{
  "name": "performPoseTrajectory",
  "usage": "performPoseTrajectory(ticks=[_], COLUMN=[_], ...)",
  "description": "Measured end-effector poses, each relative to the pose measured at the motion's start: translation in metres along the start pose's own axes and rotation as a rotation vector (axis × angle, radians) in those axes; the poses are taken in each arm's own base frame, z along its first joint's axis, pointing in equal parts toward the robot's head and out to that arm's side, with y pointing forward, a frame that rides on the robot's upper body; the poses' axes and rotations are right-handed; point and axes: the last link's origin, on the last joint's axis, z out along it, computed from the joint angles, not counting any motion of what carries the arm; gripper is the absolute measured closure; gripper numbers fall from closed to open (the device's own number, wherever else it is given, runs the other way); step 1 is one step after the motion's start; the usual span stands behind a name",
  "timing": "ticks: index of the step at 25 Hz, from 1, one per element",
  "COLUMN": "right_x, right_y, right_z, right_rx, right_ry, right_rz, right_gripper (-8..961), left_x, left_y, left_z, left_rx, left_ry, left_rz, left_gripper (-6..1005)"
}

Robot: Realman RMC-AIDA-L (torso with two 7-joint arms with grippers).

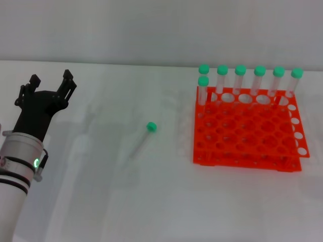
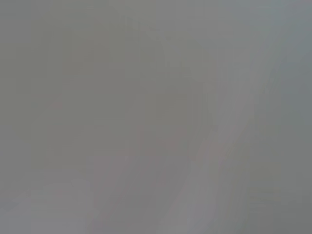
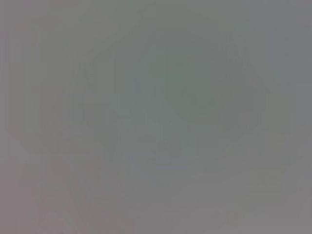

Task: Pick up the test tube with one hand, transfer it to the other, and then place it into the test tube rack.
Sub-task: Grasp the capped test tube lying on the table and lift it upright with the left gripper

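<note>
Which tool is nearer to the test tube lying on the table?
Left. The left tool, open, hovers to the robot's left of the lying test tube, apart from it. The right tool is not in view.

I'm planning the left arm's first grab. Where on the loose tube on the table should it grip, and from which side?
Probably the clear shaft of the tube, just below its green cap, coming from above. It lies flat and alone on the table, well clear of the rack, so fingers can straddle it crosswise. The left gripper is open, empty.
</note>
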Motion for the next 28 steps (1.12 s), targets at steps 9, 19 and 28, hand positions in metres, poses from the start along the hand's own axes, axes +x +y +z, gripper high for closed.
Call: performPoseTrajectory(ticks=[9, 19, 28], right_x=[0.0, -0.003, -0.003], right_y=[-0.001, -0.004, -0.003], right_z=[-0.001, 0.0, 0.001], right_rx=[0.003, 0.003, 0.001], right_ry=[0.002, -0.008, -0.01], right_rz=[-0.002, -0.014, -0.014], right_gripper=[122, 122, 123], left_x=[0.005, 0.04, 0.087], left_y=[0.008, -0.007, -0.023], left_z=[0.012, 0.065, 0.103], left_rx=[-0.021, -0.151, -0.351], left_ry=[0.007, -0.091, -0.363], left_rz=[-0.027, -0.248, -0.386], left_gripper=[130, 131, 133])
